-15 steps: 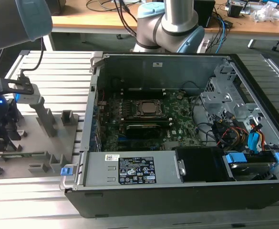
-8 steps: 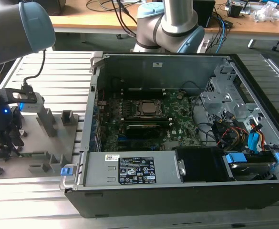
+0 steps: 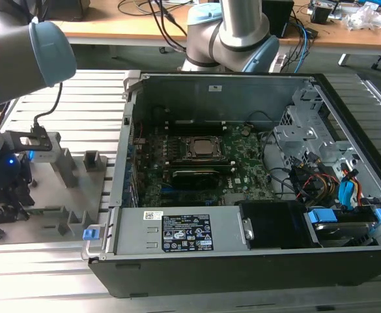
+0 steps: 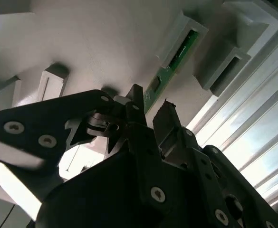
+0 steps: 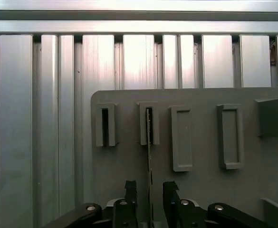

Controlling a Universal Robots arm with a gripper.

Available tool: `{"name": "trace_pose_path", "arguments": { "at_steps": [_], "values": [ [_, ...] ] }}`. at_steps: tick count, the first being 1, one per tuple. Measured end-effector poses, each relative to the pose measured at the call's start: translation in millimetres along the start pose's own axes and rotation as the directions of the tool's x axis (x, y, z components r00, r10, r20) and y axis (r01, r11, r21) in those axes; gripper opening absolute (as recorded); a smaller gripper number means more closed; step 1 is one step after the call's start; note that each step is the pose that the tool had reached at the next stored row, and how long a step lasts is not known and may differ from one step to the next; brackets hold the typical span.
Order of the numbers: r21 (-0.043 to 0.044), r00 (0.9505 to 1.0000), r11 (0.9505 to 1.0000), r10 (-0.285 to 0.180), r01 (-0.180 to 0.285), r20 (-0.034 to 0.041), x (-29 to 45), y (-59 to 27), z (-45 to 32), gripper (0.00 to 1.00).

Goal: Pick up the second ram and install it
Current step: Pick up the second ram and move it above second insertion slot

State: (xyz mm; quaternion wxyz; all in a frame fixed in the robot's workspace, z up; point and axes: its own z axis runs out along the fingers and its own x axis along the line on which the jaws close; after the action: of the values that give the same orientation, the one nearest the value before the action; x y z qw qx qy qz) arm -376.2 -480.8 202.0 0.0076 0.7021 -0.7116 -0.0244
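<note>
Item: ram (image 5: 149,161), standing on edge in a slotted block of the grey holder plate (image 5: 200,190) on the table (image 5: 34,118), presumably kept upright so its faces can be gripped.
Tool: gripper (image 5: 149,190), fingers (image 5: 130,190) apart, one either side of the ram, not clamped.
Writing: none legible on the ram; case label (image 3: 185,233) left unread.

Gripper (image 5: 150,185) pointing down, 2 fingers (image 5: 130,186) apart.
</note>
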Motion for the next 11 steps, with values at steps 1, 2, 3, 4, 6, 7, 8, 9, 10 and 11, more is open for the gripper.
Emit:
{"name": "trace_pose_path", "arguments": {
  "at_steps": [1,2,3,4,6,7,8,9,10,11],
  "values": [
    [0.0001,1.0,1.0,0.0,0.0,0.0002,0.0,0.0,0.2,0.36],
    [0.0001,1.0,1.0,0.0,0.0,0.0005,0.0,0.0,0.3,0.28],
    [0.0,1.0,1.0,0.0,0.0,0.0004,0.0,0.0,0.3,0.16],
    [0.0001,1.0,1.0,0.0,0.0,0.0006,0.0,0.0,0.4,0.13],
    [0.0,1.0,1.0,0.0,0.0,0.0007,0.0,0.0,0.5,0.13],
    [0.0001,1.0,1.0,0.0,0.0,0.0008,0.0,0.0,0.6,0.13],
    [0.0,1.0,1.0,0.0,0.0,0.0009,0.0,0.0,0.6,0.13],
    [0.0,1.0,1.0,0.0,0.0,0.001,0.0,0.0,0.6,0.13],
    [0.0001,1.0,1.0,0.0,0.0,0.001,0.0,0.0,0.7,0.13],
    [0.0001,1.0,1.0,0.0,0.0,0.0011,0.0,0.0,0.7,0.13]
  ]
}}
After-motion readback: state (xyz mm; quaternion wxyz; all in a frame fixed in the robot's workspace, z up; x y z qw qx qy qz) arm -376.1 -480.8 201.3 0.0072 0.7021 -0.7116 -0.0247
